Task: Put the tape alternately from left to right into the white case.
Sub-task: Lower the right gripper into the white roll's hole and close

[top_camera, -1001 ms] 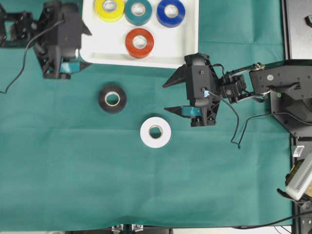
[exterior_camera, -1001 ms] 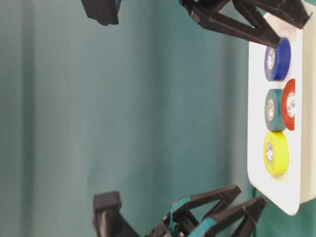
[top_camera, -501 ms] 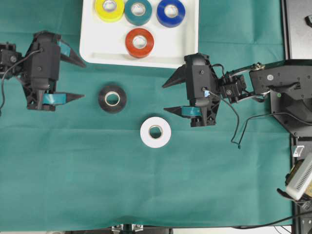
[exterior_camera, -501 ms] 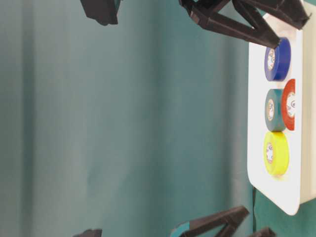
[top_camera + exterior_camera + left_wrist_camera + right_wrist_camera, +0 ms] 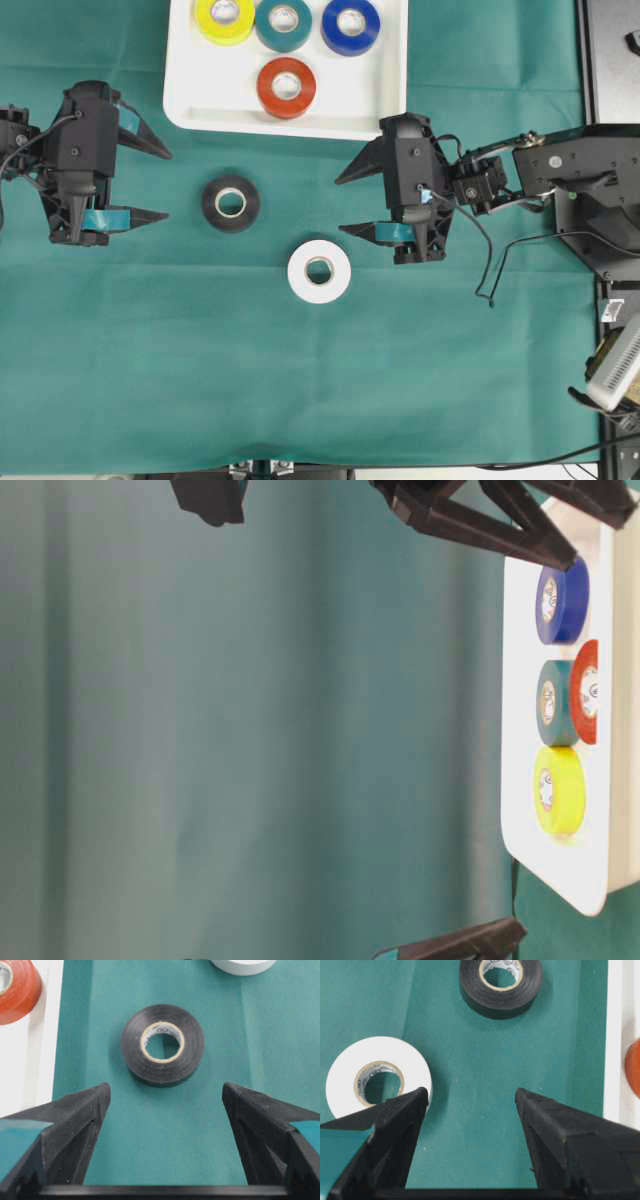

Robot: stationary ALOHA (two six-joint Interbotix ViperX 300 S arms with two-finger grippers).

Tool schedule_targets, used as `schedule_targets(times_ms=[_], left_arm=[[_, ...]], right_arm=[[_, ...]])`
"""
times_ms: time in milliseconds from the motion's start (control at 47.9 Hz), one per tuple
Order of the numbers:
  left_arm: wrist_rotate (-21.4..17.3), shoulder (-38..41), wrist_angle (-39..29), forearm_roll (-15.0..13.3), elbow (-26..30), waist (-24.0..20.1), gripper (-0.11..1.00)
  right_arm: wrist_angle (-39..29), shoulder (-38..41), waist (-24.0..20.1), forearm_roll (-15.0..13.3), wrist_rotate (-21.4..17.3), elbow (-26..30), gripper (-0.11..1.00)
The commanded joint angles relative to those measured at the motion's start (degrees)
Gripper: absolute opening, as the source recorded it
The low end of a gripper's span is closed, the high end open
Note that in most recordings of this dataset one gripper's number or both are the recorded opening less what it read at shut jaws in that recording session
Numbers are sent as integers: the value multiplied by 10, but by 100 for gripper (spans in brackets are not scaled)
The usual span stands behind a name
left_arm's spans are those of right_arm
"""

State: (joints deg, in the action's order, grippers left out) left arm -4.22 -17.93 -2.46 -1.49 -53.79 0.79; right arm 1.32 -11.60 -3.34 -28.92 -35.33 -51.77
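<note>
The shallow white rectangular plastic case (image 5: 345, 105) lies at the top centre of the green cloth, long axis running left to right, already holding four rolls: yellow (image 5: 224, 17), teal (image 5: 283, 22), blue (image 5: 350, 24) and red (image 5: 286, 87). Two remain outside, lying flat: the black tape roll (image 5: 231, 203) and, near it, the white tape roll (image 5: 319, 270). The left gripper (image 5: 147, 185) faces the black roll with jaws spread and empty; the right gripper (image 5: 358, 201) stands likewise, beside the white roll.

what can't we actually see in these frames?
- Table-level view: black roll and white roll don't show at all; left end effector mostly cut off by the bottom edge.
- Overhead view: yellow roll and the case's far rim cut off by the top edge.
- Right wrist view: white roll partly hidden behind an end effector finger.
</note>
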Motion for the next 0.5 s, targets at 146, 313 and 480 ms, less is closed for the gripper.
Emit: schedule_targets(times_ms=[146, 313, 480], left_arm=[[1, -3, 5, -1, 7, 3, 75], [1, -3, 5, -1, 6, 3, 75], [1, -3, 5, -1, 7, 3, 75]], right_arm=[[4, -24, -21, 2, -20, 8, 78], [4, -10, -45, 2, -25, 15, 78], [4, 16, -69, 3, -26, 32, 78]])
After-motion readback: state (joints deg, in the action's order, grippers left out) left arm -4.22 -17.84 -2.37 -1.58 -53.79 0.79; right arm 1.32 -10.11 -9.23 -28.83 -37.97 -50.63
